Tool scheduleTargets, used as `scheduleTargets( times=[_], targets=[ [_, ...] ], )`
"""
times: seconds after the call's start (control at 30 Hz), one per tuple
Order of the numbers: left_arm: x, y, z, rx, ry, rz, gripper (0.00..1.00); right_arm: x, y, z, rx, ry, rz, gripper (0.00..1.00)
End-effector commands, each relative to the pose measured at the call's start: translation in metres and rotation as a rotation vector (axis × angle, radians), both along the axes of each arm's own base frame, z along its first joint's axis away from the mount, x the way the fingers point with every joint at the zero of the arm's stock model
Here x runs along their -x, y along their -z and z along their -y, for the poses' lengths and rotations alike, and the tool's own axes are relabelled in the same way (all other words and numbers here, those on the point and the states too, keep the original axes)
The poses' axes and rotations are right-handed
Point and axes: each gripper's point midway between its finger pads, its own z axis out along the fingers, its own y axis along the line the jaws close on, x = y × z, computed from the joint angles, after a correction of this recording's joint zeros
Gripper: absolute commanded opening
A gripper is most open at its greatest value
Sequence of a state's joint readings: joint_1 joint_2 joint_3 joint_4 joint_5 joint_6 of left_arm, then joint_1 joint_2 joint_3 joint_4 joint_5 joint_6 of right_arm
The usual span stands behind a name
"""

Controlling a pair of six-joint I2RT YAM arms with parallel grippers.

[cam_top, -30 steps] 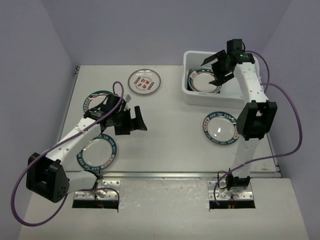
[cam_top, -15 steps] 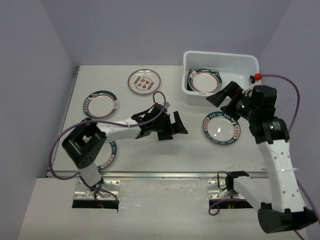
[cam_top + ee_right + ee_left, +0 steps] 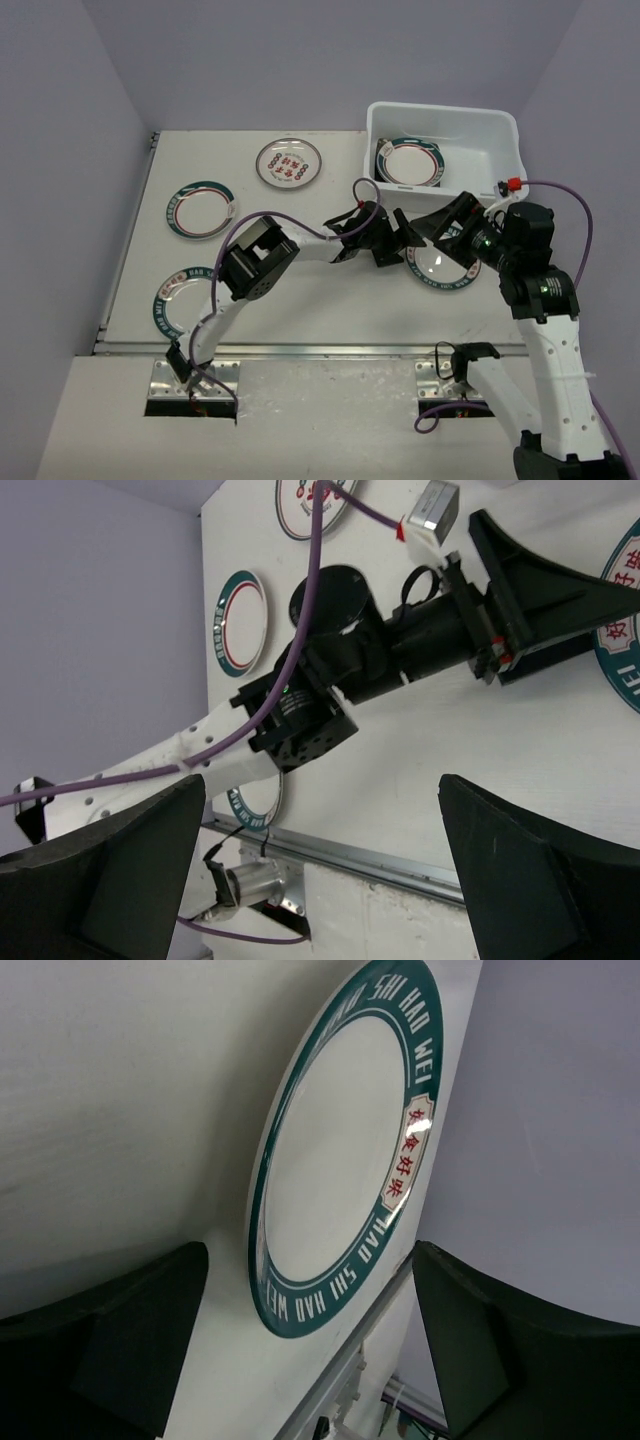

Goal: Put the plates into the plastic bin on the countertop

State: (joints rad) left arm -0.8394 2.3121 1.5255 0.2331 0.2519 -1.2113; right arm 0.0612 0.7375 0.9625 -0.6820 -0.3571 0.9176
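Observation:
A teal-rimmed white plate (image 3: 443, 270) lies on the countertop (image 3: 320, 290) just below the white plastic bin (image 3: 500, 150). It fills the left wrist view (image 3: 340, 1150), and its rim shows in the right wrist view (image 3: 622, 630). My left gripper (image 3: 399, 238) is open and empty at its left edge (image 3: 310, 1360). My right gripper (image 3: 440, 230) is open and empty above the same plate (image 3: 320, 870). One teal-rimmed plate (image 3: 408, 163) leans inside the bin. The red-patterned plate (image 3: 288, 162) and two more teal-rimmed plates (image 3: 201, 209) (image 3: 185, 300) lie on the table. No black plates show.
The left arm (image 3: 300, 250) stretches across the table's middle and fills the right wrist view (image 3: 400, 650). A metal rail (image 3: 320, 350) runs along the near edge. The two grippers are very close to each other.
My left arm has swung right across the table to the plate below the bin. My right arm has moved from the bin to above the same plate.

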Motion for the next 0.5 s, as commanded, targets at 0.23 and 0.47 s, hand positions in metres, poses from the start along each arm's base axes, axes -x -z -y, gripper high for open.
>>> scheduleTargets(
  times=[0.23, 0.47],
  targets=[
    [0.018, 0.086, -0.014, -0.188, 0.021, -0.142, 0.16, 0.008, -0.022, 0.003, 0.000, 0.012, 0.068, 0.99],
    [0.014, 0.065, -0.002, -0.110, 0.069, -0.054, 0.00, 0.006, -0.010, 0.003, 0.005, 0.017, 0.035, 0.99]
  ],
)
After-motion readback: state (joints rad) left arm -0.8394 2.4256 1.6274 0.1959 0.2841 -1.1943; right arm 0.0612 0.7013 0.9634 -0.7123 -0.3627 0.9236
